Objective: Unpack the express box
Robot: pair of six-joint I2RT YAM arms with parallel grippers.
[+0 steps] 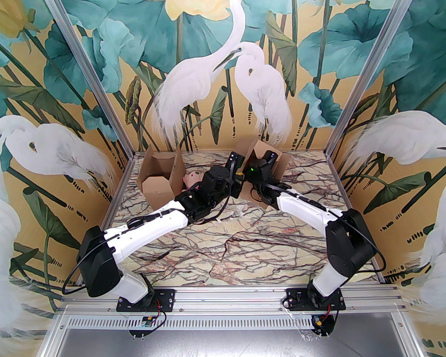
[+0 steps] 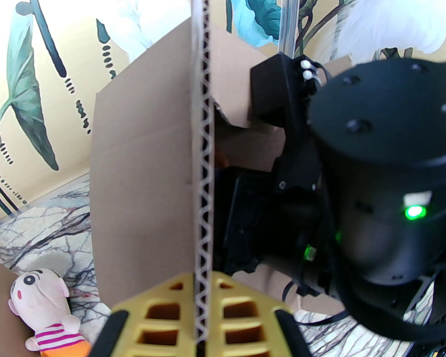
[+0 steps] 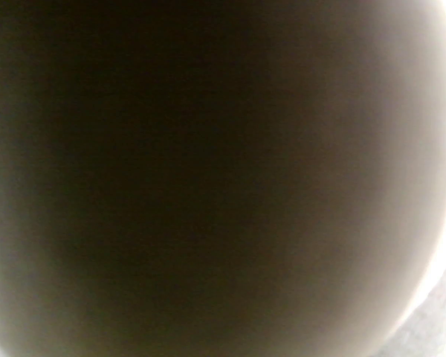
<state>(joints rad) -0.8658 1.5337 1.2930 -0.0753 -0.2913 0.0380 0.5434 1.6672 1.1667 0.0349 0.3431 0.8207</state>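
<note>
Two grippers work one box: the left gripper pinches its upright flap; just beyond it the right gripper reaches inside, fingers hidden, state impossible to tell. The left should hold the flap wide and steady while the right lifts straight up.

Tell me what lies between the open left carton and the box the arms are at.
A plush doll lies on the table, beside the left carton; top and left wrist views show it.
</note>
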